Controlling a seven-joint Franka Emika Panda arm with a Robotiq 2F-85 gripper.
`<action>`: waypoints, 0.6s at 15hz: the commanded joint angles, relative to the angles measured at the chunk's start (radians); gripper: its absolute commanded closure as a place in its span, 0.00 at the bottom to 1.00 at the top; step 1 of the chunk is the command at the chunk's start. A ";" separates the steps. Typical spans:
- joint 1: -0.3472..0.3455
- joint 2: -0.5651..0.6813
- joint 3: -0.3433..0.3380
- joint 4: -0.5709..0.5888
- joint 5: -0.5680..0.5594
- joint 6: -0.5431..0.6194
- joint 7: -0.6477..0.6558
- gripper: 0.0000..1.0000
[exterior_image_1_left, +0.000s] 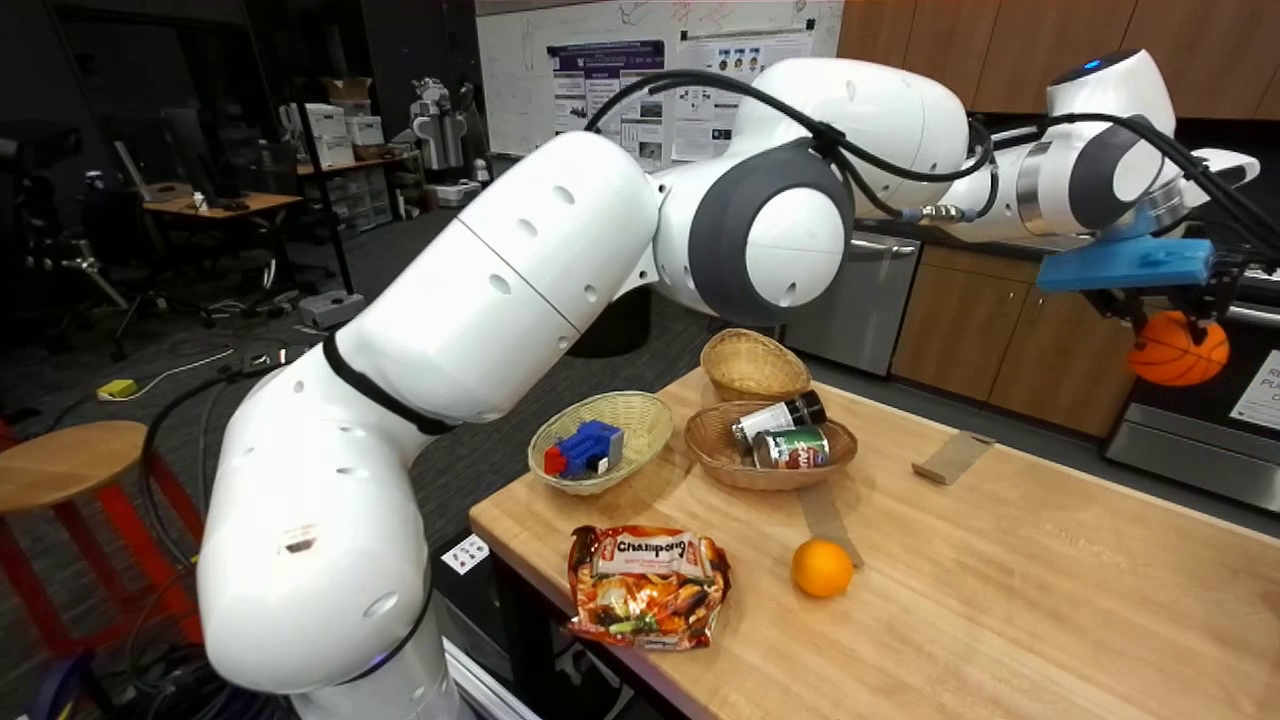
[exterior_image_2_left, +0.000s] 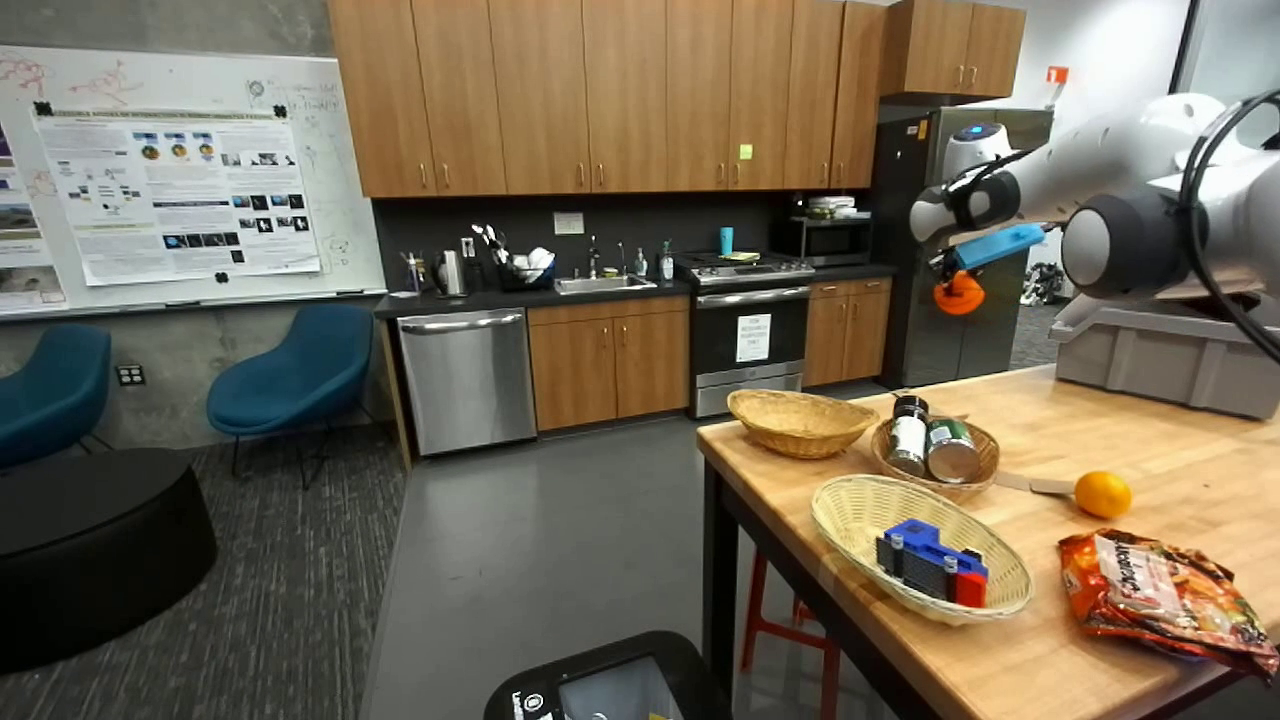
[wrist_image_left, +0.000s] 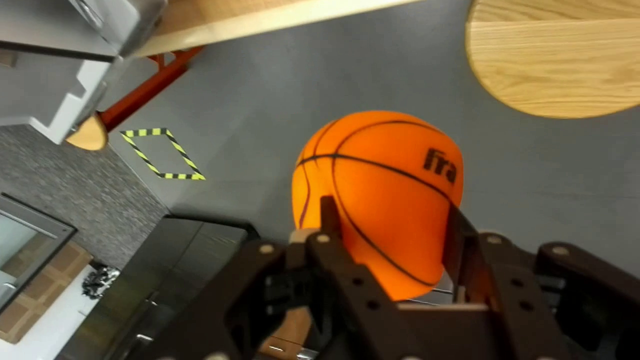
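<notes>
The gripper (wrist_image_left: 392, 220) clasps the ball (exterior_image_1_left: 1180, 352), pinched between its fingers (wrist_image_left: 329, 215) and bulging past their tips. The ball is round, with no long axis. In both exterior views it hangs below the blue piece (exterior_image_1_left: 1125, 263) on the gripper; in the wrist view, floor (wrist_image_left: 525, 165) shows behind it and a wooden edge runs across the top, so it seems to be out past the desk (exterior_image_1_left: 1050, 580). The orange (exterior_image_1_left: 822, 568), noodles (exterior_image_1_left: 650, 590) and baskets (exterior_image_1_left: 750, 355) lie well apart from it.

The ball's lettering cuts off after "Fra", and the fingers cover part of its sides. In an exterior view the bin (exterior_image_2_left: 1170, 350) runs out of frame, and finger contact there is too small to judge.
</notes>
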 joint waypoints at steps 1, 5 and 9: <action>-0.003 -0.167 0.089 -0.238 0.046 0.057 -0.128 0.77; -0.018 -0.280 0.159 -0.410 0.078 0.077 -0.231 0.77; -0.040 -0.392 0.214 -0.592 0.108 0.098 -0.319 0.77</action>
